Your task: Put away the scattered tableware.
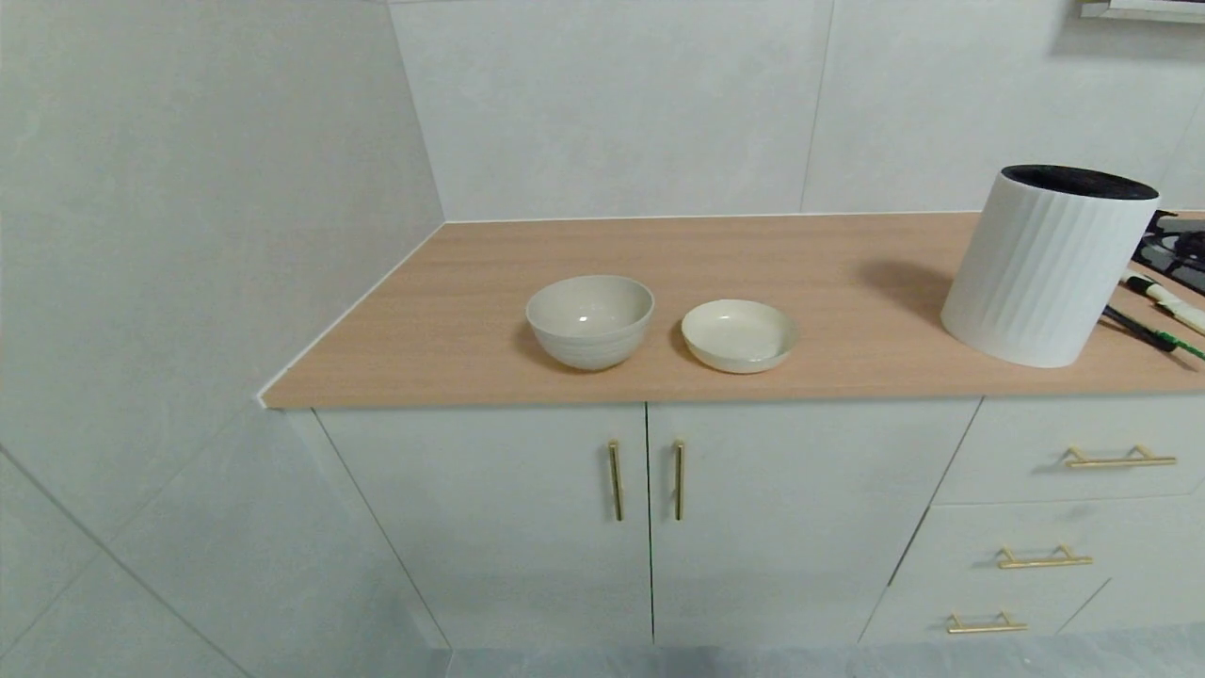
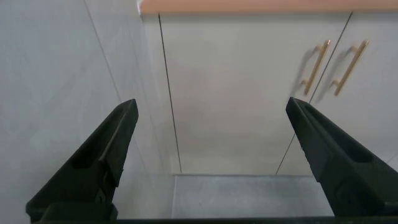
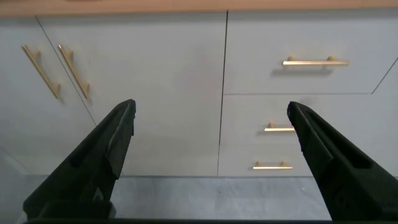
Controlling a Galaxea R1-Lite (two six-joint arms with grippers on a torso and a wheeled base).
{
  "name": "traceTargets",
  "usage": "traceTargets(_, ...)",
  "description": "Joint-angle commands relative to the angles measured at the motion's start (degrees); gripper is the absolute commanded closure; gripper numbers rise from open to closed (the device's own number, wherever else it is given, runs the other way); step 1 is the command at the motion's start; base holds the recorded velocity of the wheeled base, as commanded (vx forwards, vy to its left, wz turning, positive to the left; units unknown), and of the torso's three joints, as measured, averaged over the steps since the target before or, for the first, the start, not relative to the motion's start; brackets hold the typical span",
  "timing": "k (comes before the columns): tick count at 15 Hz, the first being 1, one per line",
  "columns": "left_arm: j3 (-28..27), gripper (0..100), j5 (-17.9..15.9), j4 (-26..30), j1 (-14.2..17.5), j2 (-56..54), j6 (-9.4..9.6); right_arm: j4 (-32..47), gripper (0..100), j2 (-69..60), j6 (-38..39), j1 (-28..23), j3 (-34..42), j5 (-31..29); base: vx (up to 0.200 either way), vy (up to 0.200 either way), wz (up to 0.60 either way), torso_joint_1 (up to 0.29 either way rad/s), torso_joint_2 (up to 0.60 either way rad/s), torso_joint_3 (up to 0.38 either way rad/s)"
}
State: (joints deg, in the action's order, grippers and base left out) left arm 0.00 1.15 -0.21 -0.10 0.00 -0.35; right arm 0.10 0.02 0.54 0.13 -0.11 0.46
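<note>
A deep cream bowl (image 1: 590, 320) stands on the wooden countertop (image 1: 471, 311), left of centre near the front edge. Just to its right sits a shallow cream dish (image 1: 737, 334), a small gap apart. My left gripper (image 2: 211, 118) hangs low in front of the cabinet doors, open, with nothing between its black fingers (image 2: 102, 158). My right gripper (image 3: 211, 118) is likewise open and empty, held low before the cabinet and drawer fronts.
A tall white ribbed cylinder container (image 1: 1045, 264) stands at the counter's right. Behind it lie some pens or utensils (image 1: 1163, 315) and a stove edge (image 1: 1177, 247). Below are two cabinet doors with gold handles (image 1: 647, 478) and drawers (image 1: 1120, 459). A tiled wall closes the left side.
</note>
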Motion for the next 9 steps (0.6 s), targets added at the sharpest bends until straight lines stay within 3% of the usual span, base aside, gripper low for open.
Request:
traceTargets(1, 0.00, 0, 0.08, 0.03, 0.01, 0.00, -0.09, -0.01, 0, -0.02, -0.01, 0.04, 0.02, 0.06, 0.000, 0.000, 0.00, -0.217, 0.51, 0.290)
traceTargets(9, 0.00, 0, 0.08, -0.06, 0.01, 0.00, 0.00, -0.01, 0, -0.02, -0.01, 0.04, 0.02, -0.02, 0.000, 0.000, 0.00, -0.188, 0.47, 0.286)
